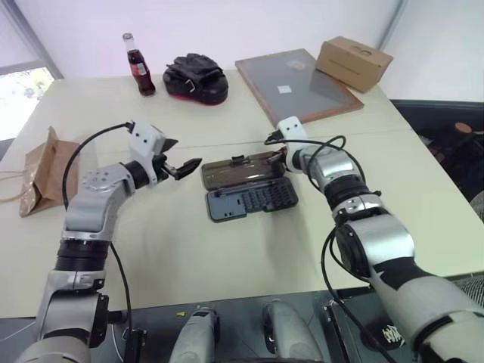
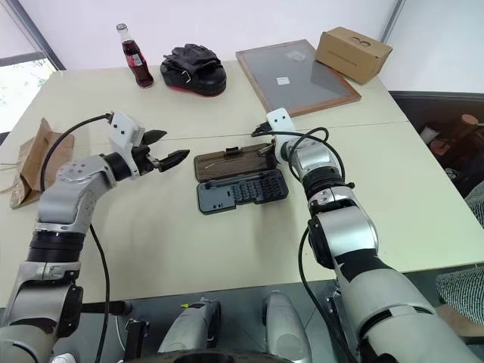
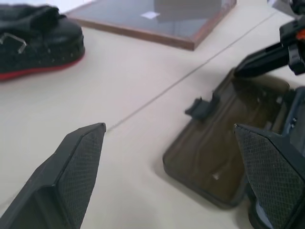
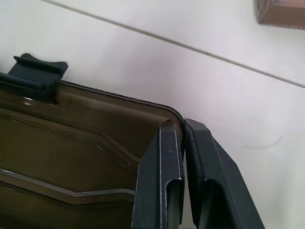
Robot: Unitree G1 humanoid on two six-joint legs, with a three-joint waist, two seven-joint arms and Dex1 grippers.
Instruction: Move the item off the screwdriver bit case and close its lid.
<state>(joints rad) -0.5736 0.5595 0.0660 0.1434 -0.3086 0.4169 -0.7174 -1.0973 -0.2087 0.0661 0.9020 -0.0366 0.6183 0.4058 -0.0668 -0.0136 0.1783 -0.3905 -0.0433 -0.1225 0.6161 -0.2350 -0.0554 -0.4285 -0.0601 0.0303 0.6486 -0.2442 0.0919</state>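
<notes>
Right fingers (image 4: 183,174) pinching lid (image 4: 71,138) corner, left fingers (image 3: 90,162) spread, bits indistinct

- We find the left arm raised and bent, its claw (image 2: 168,159) level, pointing toward the right arm, with fingers (image 3: 76,176) spread wide and holding nothing.
- We find the right arm stretched forward, wrist pitched down, its claw (image 4: 183,143) pinched onto the lid (image 4: 71,143) corner.
</notes>
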